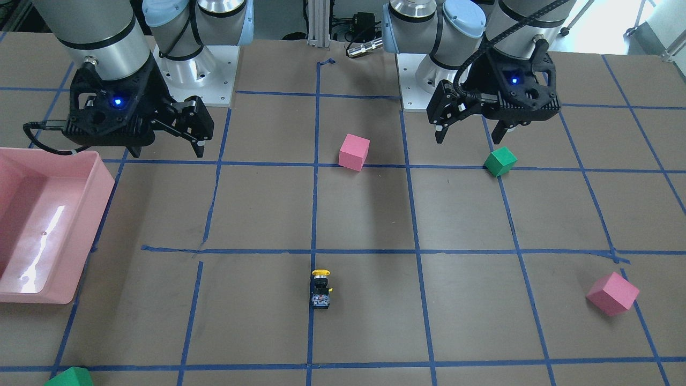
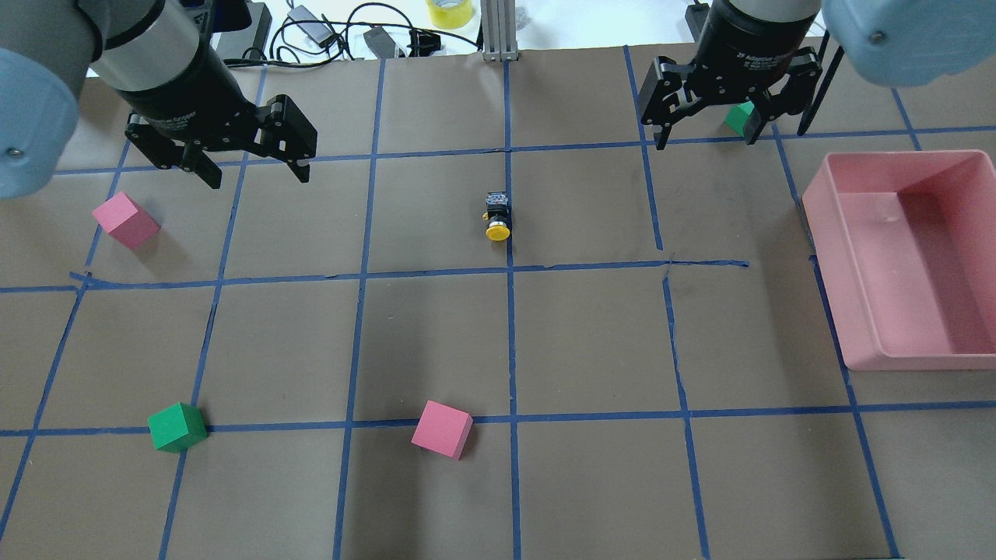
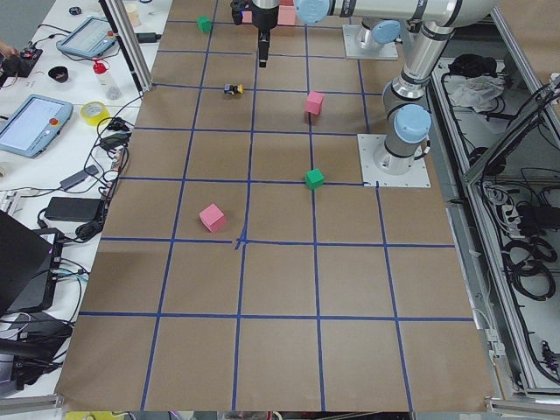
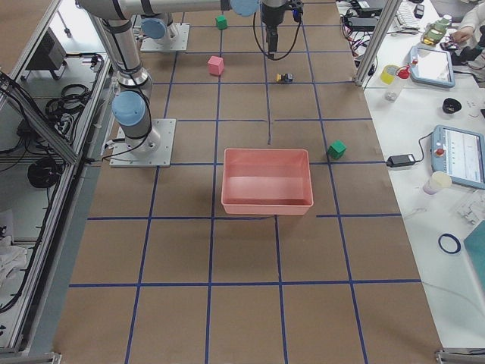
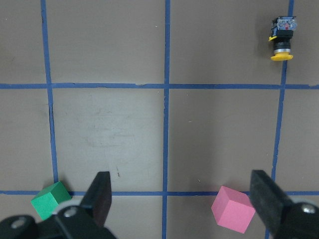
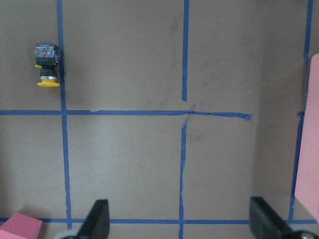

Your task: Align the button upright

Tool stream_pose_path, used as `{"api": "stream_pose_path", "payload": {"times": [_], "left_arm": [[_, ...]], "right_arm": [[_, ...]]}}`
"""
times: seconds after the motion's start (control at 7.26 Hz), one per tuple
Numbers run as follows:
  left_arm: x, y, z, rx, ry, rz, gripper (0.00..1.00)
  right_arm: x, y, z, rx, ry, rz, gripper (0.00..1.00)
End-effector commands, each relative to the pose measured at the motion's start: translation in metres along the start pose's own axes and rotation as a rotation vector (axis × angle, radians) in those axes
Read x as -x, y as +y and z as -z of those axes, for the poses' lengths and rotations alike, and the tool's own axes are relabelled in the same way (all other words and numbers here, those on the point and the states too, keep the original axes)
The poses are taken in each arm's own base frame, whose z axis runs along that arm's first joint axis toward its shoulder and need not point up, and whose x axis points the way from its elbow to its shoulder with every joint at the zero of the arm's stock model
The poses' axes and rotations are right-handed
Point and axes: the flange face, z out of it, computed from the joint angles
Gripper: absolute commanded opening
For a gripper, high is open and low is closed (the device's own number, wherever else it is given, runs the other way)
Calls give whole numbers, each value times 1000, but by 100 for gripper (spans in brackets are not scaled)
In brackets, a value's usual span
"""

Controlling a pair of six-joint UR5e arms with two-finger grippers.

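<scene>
The button [image 2: 497, 217] lies on its side on the brown table, on the blue centre tape line, its yellow cap toward the robot and its grey base away. It also shows in the front view [image 1: 320, 288], the left wrist view [image 5: 282, 39] and the right wrist view [image 6: 47, 64]. My left gripper [image 2: 255, 173] is open and empty, raised above the table, well to the button's left. My right gripper [image 2: 706, 134] is open and empty, raised, well to the button's right.
A pink bin [image 2: 829, 264] stands on the right side. Pink cubes [image 2: 124, 220] [image 2: 442, 429] and green cubes [image 2: 177, 427] [image 2: 743, 118] are scattered about; one green cube sits behind the right gripper. Cables and tape rolls lie beyond the far edge.
</scene>
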Motion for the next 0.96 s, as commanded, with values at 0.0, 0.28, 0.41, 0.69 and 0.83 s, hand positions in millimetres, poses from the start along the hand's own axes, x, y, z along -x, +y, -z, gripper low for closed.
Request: {"api": "stream_pose_path", "payload": {"times": [0.0, 0.28, 0.41, 0.69, 0.83], "left_arm": [[-1, 0, 1, -2, 2, -1, 100], [0, 0, 0, -1, 0, -1, 100], [0, 0, 1, -2, 0, -1, 100], [0, 0, 0, -1, 0, -1, 100], [0, 1, -1, 2, 0, -1, 100]], "right_arm": [[-4, 1, 1, 8, 3, -20, 100], [-14, 4, -7, 49, 61, -11, 100], [-16, 4, -8, 56, 61, -8, 100], [-35, 1, -8, 59, 56, 59, 100], [-33, 3, -8, 58, 58, 23, 100]]}}
